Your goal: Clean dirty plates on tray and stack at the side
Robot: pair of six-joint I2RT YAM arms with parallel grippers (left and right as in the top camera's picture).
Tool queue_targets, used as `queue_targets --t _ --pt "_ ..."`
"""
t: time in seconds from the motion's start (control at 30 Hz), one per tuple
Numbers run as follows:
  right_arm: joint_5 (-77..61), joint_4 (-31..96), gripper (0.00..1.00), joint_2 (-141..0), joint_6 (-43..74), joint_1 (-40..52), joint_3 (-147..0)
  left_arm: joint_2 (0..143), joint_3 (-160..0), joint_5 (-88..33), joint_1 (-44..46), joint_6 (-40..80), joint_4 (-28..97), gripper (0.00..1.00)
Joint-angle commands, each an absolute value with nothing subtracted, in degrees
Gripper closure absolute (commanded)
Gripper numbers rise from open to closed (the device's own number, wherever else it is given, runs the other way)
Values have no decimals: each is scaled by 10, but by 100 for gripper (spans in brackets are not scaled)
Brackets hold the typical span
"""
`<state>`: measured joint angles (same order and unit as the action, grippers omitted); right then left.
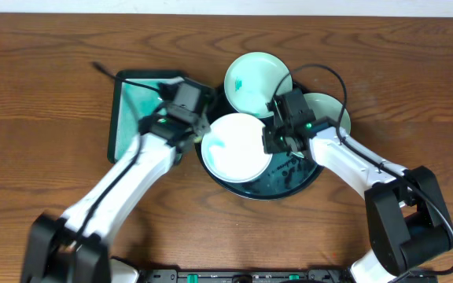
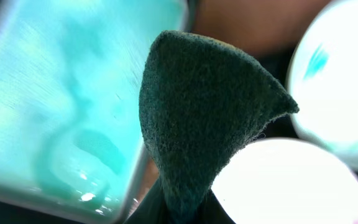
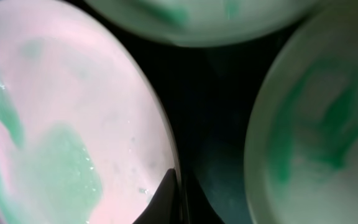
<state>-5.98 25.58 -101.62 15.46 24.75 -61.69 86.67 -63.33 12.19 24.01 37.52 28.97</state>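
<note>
tray [image 1: 286, 183]: packed with plates [image 1: 234, 146] | left: rectangular tray [image 1: 136, 102] blocks | tabletop [image 1: 38, 94]: open

A rectangular teal tray [image 1: 132, 110] lay left of centre, with a dark green scouring pad [image 2: 197, 118] upright beside its right edge.

plates [image 1: 237, 146] glossy smooth; tray [image 1: 289, 187] wet glossy black; pad [image 2: 197, 118] rough fibrous; tabletop [image 1: 38, 94] matt wood-grain.

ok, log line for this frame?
left gripper: shut on scouring pad beside front plate | right gripper: at front plate rim, grip unclear | back plate, right plate: smeared, overhanging tray rim | stacked at side: none
</note>
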Motion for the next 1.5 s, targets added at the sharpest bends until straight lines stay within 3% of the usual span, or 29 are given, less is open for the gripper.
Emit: queue_targets --t 0.0,0.53,0.73,1.03,1.47 --pt "-11 279 99 -1006 108 262 -666 829 -633 173 204 378 293 93" --pt "332 455 99 -1006 -50 368 -847 813 -633 174 37 372 345 93" --pt "472 442 99 -1006 -95 414 -872 813 -633 175 29 372 346 93" --pt "601 379 99 -1006 -306 467 -873 814 -633 175 29 372 347 93" --pt "660 315 99 -1006 -463 500 -873 814 -633 175 29 372 347 93"
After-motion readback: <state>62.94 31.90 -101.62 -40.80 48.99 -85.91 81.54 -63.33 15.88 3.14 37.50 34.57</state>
